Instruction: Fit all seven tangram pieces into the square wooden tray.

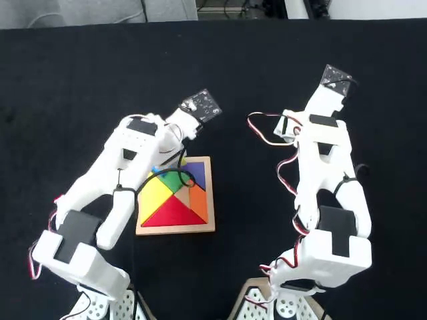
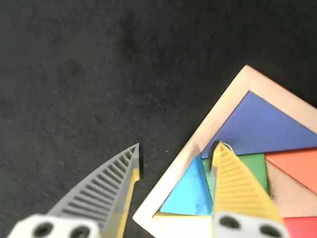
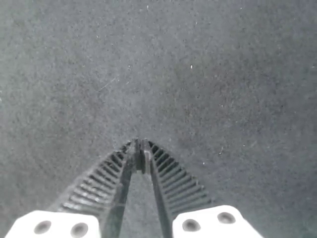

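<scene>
- Left gripper (image 2: 177, 148): jaws spread wide, nothing held. One fingertip (image 2: 130, 159) down by the black cloth (image 2: 74, 74) just outside the tray (image 1: 177, 229) rim. The other fingertip (image 2: 224, 161) inside the tray, at the spot where three pieces meet; touching or just above, cannot tell.
- Right gripper (image 3: 140, 151): jaws closed tip to tip on nothing, over bare cloth, well apart from the tray on its right side.
- Under the inner fingertip, near one tray corner: dark blue piece (image 2: 262, 124), light blue triangle (image 2: 188, 191) and green piece (image 2: 255, 166), close together, the light blue one not lying flat.
- Further into the tray: orange piece (image 2: 297, 166), red piece (image 1: 175, 212) and yellow piece (image 1: 155, 193), packed close together with no obvious gaps.
- Between orange and red: a tan patch (image 2: 292, 196), either an unpainted seventh piece or bare tray floor; cannot tell which.
- Every piece seen lies inside the tray; part of the tray's far-left corner hidden under the left arm in the high view.
- Judged nearly finished. At most left to do: seating the pieces by the inner fingertip flush, and filling the tan spot if it proves a gap.
</scene>
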Robot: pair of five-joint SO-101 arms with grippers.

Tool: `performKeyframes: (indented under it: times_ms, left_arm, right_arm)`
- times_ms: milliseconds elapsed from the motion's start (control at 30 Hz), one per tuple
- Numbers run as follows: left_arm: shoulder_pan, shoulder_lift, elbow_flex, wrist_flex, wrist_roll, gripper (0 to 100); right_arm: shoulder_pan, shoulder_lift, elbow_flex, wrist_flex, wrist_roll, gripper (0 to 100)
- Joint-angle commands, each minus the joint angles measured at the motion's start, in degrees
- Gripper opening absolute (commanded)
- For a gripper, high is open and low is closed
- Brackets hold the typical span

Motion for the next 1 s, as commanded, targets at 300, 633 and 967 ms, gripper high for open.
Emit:
performKeyframes:
  times_ms: [300,633,967]
  left_arm:
    - [-5.4,0.2,-0.6,1.9,-4.0,24]
    - [-5.1,-7.6,-0.4,2.0,-3.9,24]
    - [-7.8,-16.2,4.1,4.2,-3.9,24]
  right_arm:
    - [0.8,-3.8,-3.2,-1.1,-0.7,1.1]
    - [0.8,-3.8,-3.2,-1.1,-0.7,1.1]
    - [0.8,-3.8,-3.2,-1.1,-0.7,1.1]
